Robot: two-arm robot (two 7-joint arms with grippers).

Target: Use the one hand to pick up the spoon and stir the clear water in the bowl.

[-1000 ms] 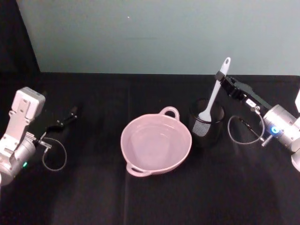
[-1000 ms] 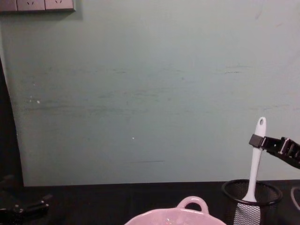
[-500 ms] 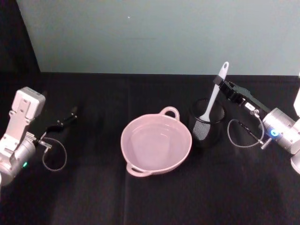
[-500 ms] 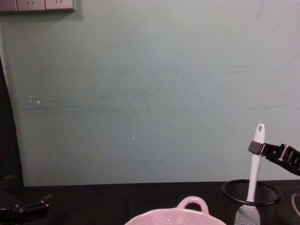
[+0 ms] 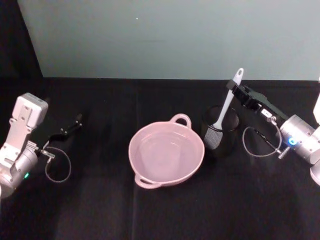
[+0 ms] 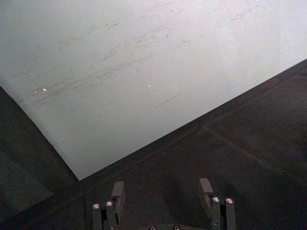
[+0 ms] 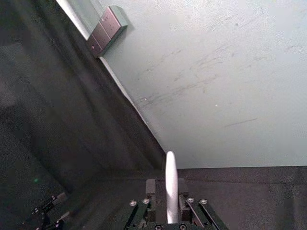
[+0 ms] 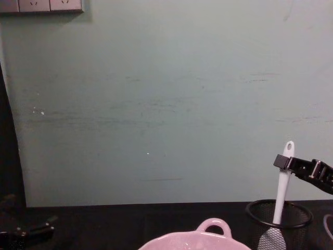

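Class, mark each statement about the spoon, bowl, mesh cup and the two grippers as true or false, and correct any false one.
1. The right gripper is shut on the long white plastic spoon. True.
2. The spoon's bowl end rests in the pale pink ceramic bowl. False: it sits in the black wire-mesh cup.
3. The mesh cup stands on the pink bowl's right. True.
4. The left gripper holds the pink bowl's handle. False: it is open, far to the left, holding nothing.

White spoon, pink bowl
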